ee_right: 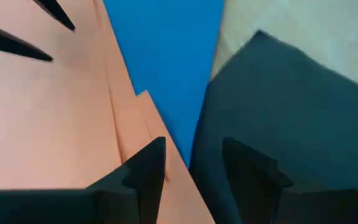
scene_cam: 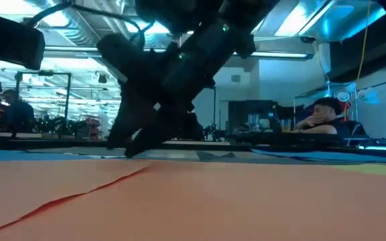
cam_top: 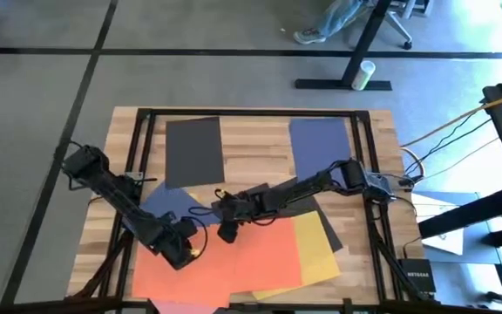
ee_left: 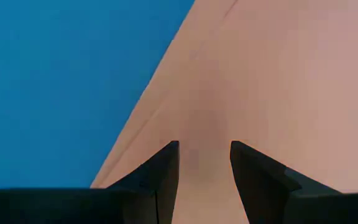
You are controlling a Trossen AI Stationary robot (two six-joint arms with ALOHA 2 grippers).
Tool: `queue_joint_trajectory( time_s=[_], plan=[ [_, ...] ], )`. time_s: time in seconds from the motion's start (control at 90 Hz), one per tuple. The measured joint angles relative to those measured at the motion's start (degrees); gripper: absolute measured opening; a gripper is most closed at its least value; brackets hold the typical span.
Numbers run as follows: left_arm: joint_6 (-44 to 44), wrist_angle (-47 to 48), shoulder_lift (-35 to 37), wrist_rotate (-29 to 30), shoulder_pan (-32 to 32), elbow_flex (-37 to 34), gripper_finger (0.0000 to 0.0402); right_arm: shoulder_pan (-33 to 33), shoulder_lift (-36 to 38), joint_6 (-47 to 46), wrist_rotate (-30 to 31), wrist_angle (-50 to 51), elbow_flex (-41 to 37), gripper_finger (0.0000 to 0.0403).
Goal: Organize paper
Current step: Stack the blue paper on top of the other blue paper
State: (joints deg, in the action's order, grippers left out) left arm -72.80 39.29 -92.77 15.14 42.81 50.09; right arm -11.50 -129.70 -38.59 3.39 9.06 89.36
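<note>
**Paper sorting barely under way**

From above I see the sheets scattered: a black sheet (cam_top: 193,151) and a blue sheet (cam_top: 319,145) lie apart near the table's (cam_top: 260,150) far edge, while orange sheets (cam_top: 234,262) and a yellow sheet (cam_top: 316,249) overlap at the near edge.

Left wrist: my left gripper (ee_left: 204,163) hovers over orange, jaws narrowly parted, empty.

Right wrist: my right gripper (ee_right: 193,163) sits low at the orange edge, jaws parted, empty. I judge most stacking remains.
</note>
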Motion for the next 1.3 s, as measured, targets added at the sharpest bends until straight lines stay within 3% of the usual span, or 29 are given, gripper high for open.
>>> queue_joint_trajectory(
  time_s=[0.611,0.756,0.967,1.133,1.3],
  plan=[
    [2.98,-1.39,0.02,0.07,-1.63,0.00,0.0129,0.89,-2.34,0.58,-1.90,-4.63,0.14,0.0145],
    [3.06,-1.48,0.02,0.07,-1.62,0.00,0.0129,1.07,-3.19,0.31,-2.99,-6.91,0.17,0.0110],
    [3.15,-1.44,0.02,0.07,-1.62,0.00,0.0129,1.08,-3.26,1.33,-2.82,-6.29,0.13,0.0012],
    [3.62,-1.27,0.02,0.05,-1.62,0.00,0.0129,1.06,-3.19,1.48,-2.11,-6.62,0.09,0.0002],
    [4.28,-0.51,0.02,0.02,-1.62,0.02,0.0129,0.93,-1.22,1.84,3.98,-4.99,-0.17,0.0000]
  ],
)
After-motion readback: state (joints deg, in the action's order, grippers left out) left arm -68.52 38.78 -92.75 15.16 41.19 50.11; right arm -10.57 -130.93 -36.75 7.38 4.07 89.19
